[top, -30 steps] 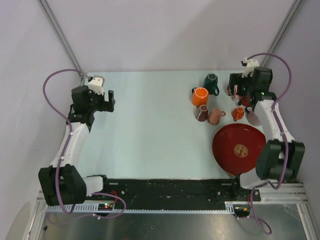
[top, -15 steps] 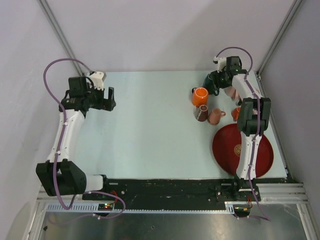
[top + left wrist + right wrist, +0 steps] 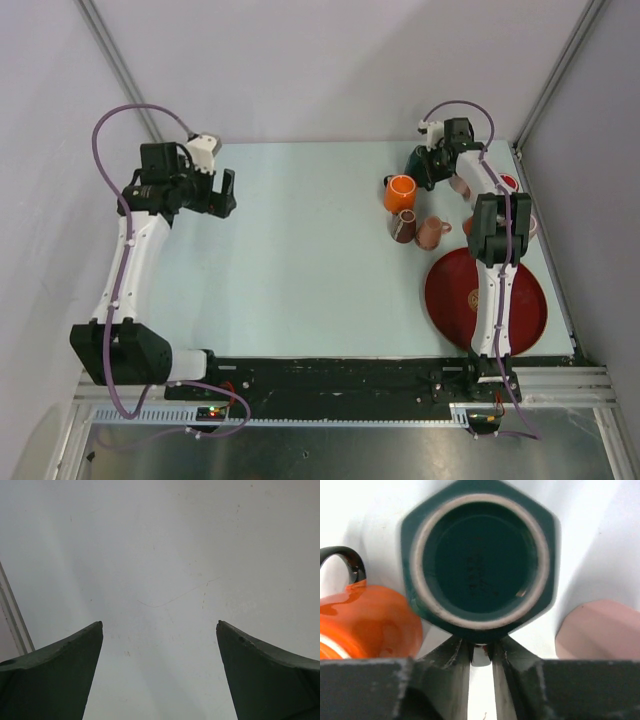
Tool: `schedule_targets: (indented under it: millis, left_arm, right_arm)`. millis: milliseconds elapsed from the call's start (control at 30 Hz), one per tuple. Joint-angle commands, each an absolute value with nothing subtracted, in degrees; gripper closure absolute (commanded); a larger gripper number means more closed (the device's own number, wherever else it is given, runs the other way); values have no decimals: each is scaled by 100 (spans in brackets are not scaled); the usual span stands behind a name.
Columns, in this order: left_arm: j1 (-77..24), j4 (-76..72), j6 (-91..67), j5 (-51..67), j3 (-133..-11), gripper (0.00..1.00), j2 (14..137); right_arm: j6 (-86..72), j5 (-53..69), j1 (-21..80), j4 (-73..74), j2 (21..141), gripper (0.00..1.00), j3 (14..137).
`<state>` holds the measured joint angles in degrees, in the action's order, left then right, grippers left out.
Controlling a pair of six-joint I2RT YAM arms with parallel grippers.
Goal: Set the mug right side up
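Currently: right pincer [image 3: 481, 647] has its fingers drawn almost together at the near wall of the green mug [image 3: 480, 560]. Something dark sits pinched between them, most likely the handle, though the wrist view does not show it cleanly. The mug stands directly ahead of my tips, base up, with its foot ring and recessed underside facing the camera, so it is not yet turned.

Neighbours: the orange mug [image 3: 365, 615] lies close against the green one, to the left in the wrist view. I cannot tell whether they touch. A pink cup [image 3: 600, 630] is just beside it on the opposite side. The red plate [image 3: 455, 290] is well behind me, toward my base.

Procedure note: confirm the clamp is firm before any rotation. Lift straight up first so the rim clears the table [image 3: 300, 250] and both neighbours, then roll the wrist half a turn in free air and set the mug down on bare surface. Risk: the mug pivoting in a thin handle grip.

Left pincer [image 3: 160, 625] is spread apart over bare table and not involved.
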<state>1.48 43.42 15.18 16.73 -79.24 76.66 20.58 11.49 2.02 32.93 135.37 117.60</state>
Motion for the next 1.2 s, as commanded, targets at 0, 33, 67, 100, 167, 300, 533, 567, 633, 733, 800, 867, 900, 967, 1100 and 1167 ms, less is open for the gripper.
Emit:
schedule_targets:
  millis: [0,33,67,100,167,300,533,567,633,733,800,867,900,967,1100,1167]
  left_arm:
    - [53,4577,2068,1768,-8133,2,7537]
    - [-30,4609,2194,1811,-8118,2,7464]
    - [-86,4625,2411,1894,-8093,2,7402]
    - [-135,4633,2708,1967,-8068,2,7296]
    - [-227,4630,3342,2144,-8033,2,7071]
    - [-779,4522,5332,1574,-7876,2,6650]
    - [-1417,3580,6111,1651,-8078,2,6449]
    - [-1535,3293,6215,1775,-8007,2,6389]
    - [-1759,2678,6544,2004,-7719,4,6152]
    - [-2141,1782,7422,2410,-7083,8,5690]
    - [-2385,1129,7880,2582,-6583,12,5459]
    - [-2594,405,7788,2643,-6328,16,5311]
    - [-2677,216,7687,2666,-6302,17,5283]
    - [-2847,74,7487,2732,-6346,18,5258]
    - [-3163,38,7276,2906,-6320,19,5162]
    - [-3278,36,7189,2930,-6238,19,5098]
  right_arm:
    - [1951,1172,160,3199,13567,86,12176]
    - [1903,1179,146,3199,13538,93,12241]
    - [1865,1205,135,3199,13475,96,12299]
    - [1807,1226,129,3177,13408,98,12346]
    - [1691,1234,131,3139,13218,100,12456]
    - [1207,1125,148,3121,12649,100,12800]
    - [-639,2520,244,3054,10828,100,12273]
    - [-904,2811,311,2986,10494,100,12061]
    - [-1516,3403,443,2737,9888,100,11455]
    - [-2525,4207,769,2029,9001,100,10333]
    - [-3116,4556,1073,1604,8442,100,9711]
    - [-3589,4718,1400,1280,7942,100,9204]
    - [-3755,4732,1605,1167,7693,100,8957]
    - [-4063,4683,1994,986,7307,100,8614]
    - [-4255,4299,2801,931,6775,100,8292]
    - [-4232,4096,3115,1030,6655,100,8256]
